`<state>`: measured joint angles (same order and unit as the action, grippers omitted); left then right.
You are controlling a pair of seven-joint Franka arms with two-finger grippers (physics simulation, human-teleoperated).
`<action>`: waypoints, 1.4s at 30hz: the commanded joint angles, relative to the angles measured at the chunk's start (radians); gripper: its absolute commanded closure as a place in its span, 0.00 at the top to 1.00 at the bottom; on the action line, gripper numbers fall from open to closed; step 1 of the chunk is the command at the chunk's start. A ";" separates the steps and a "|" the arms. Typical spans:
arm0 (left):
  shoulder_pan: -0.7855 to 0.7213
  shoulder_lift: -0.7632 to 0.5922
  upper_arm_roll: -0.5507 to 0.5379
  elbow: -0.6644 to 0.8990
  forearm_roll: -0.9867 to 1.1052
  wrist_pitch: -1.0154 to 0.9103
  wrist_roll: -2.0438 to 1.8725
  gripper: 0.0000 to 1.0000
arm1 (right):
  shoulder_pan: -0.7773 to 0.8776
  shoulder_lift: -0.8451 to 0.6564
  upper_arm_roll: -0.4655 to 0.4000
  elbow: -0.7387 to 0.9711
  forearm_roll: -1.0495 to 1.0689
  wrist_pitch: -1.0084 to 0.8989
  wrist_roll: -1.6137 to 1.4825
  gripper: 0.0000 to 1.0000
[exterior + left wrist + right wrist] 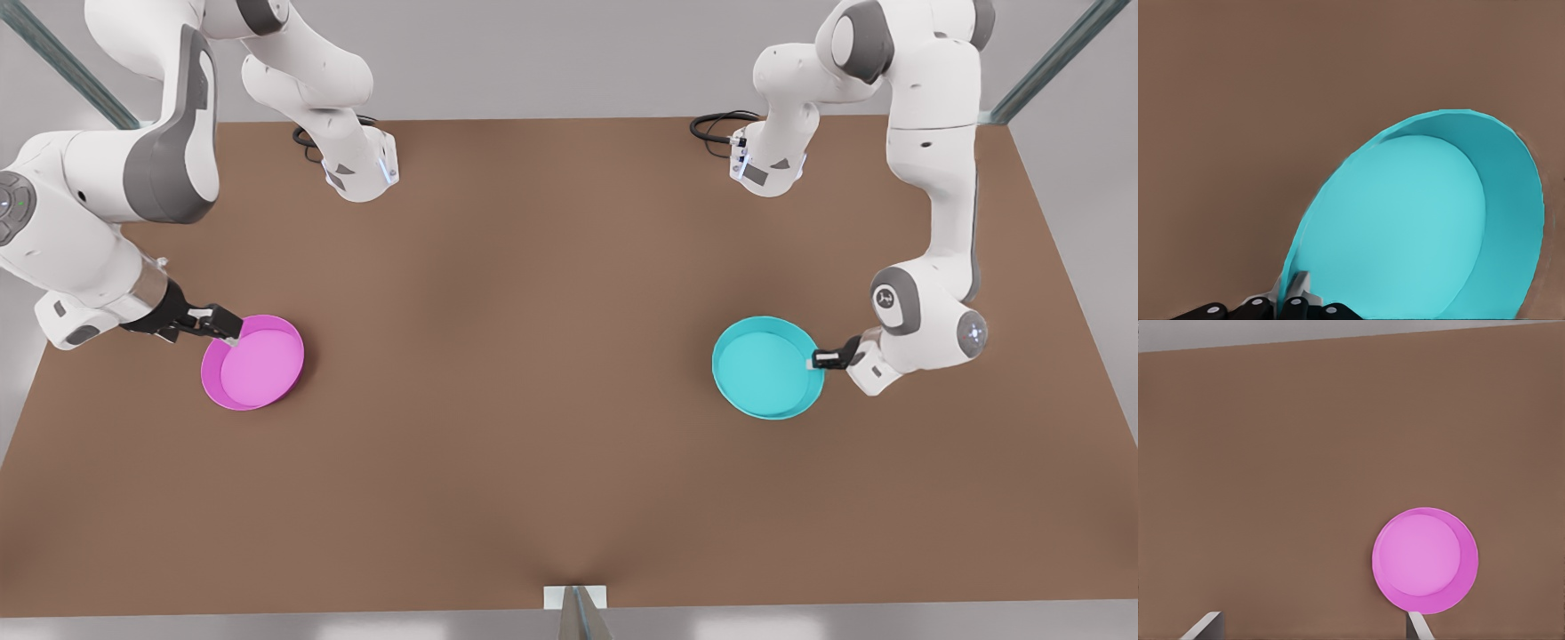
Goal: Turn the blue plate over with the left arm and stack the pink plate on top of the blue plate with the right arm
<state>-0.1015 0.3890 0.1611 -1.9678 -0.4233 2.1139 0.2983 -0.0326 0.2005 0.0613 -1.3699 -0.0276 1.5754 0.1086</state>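
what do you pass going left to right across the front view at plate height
right gripper → pink plate → bare brown table → blue plate → left gripper

The scene is being lit evenly and softly from above; only faint shadows are being cast on the table (pixel 569 427). No glare is being produced.

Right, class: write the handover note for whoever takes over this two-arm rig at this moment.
Left gripper: jaws closed on the blue plate rim, at the front view's right.
Right gripper: jaws open, at the pink plate rim, at the front view's left.
Both plates are open side up, far apart on the table.
Done: blue plate gripped.
Left: flip it, then stack pink on top.
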 commanded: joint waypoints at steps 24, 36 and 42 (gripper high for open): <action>-1.228 0.243 0.850 0.257 -0.097 -0.055 -0.579 0.21 | -0.001 -0.001 0.000 0.000 -0.002 -0.005 -0.001 1.00; -1.515 0.528 1.092 0.356 -0.086 -0.038 -0.620 0.21 | 0.000 -0.001 0.000 0.000 0.000 -0.005 -0.001 1.00; -1.603 0.691 1.170 0.400 0.138 -0.018 -0.665 0.21 | -0.001 -0.001 0.000 0.000 0.000 -0.003 -0.003 1.00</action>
<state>-1.7147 1.0933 1.3364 -1.5677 -0.2847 2.0947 -0.3951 -0.0344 0.2004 0.0613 -1.3699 -0.0268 1.5723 0.1058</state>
